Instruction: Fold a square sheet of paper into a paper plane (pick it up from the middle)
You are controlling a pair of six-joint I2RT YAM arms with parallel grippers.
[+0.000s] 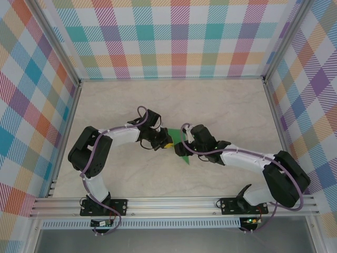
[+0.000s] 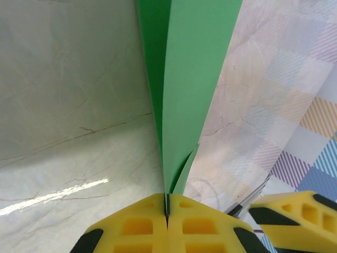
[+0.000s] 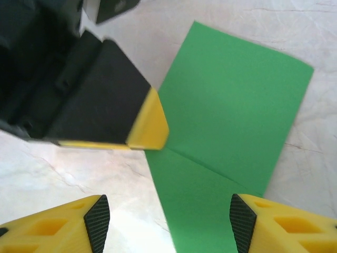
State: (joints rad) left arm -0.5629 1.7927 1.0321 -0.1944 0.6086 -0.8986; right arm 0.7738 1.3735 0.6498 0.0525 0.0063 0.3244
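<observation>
The square sheet of paper [image 1: 182, 154] is bright green and folded in layers, held off the table between the two arms. My left gripper [image 2: 167, 211] is shut on its edge, and the paper [image 2: 189, 79] rises away from the yellow fingertips in two creased layers. In the right wrist view the paper [image 3: 231, 105] shows a diagonal crease, and the left gripper's yellow tip [image 3: 148, 125] pinches its left edge. My right gripper [image 3: 169, 226] is open, its pads [image 3: 98, 222] wide apart either side of the paper's lower part, not touching it.
The pale marble tabletop [image 1: 131, 105] lies under both arms. Checked walls [image 1: 179, 37] and aluminium frame rails [image 1: 174, 203] close in the workspace. The two grippers [image 1: 166, 143] [image 1: 184, 144] are nearly touching at the table's centre.
</observation>
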